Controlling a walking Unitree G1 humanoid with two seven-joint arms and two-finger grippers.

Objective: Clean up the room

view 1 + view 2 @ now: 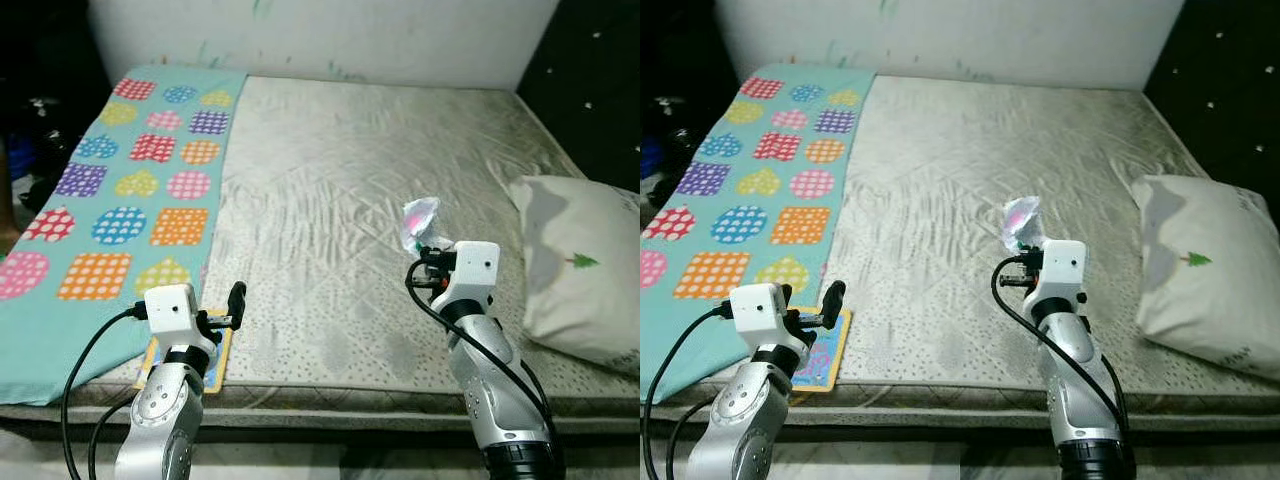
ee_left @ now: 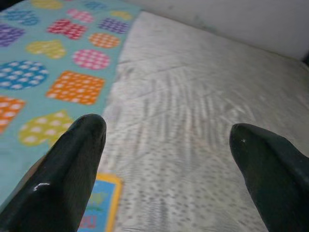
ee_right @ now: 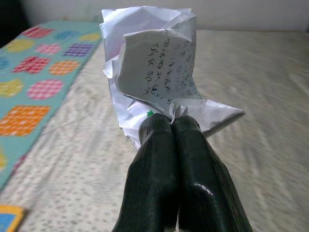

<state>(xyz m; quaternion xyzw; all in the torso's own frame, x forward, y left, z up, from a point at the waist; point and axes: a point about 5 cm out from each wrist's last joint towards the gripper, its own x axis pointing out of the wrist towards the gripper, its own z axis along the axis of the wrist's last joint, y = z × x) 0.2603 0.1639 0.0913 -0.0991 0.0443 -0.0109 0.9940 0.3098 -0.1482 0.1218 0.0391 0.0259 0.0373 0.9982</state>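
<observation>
- Fingers [image 3: 169,145] of the right gripper [image 3: 170,121] press together in the right wrist view, pinching a crumpled paper [image 3: 152,63] with handwriting on it.
- Left wrist view: the left gripper [image 2: 166,140] has its two black fingers spread wide, nothing between them, above the mattress [image 2: 203,125] beside a colourful card [image 2: 99,208].
- Head views: the paper is held up over the mattress middle; a patterned teal blanket [image 1: 110,210] lies on the left, a pillow [image 1: 585,270] on the right.

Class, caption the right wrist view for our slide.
Right gripper fingers pinch crumpled handwritten paper above the mattress.
</observation>
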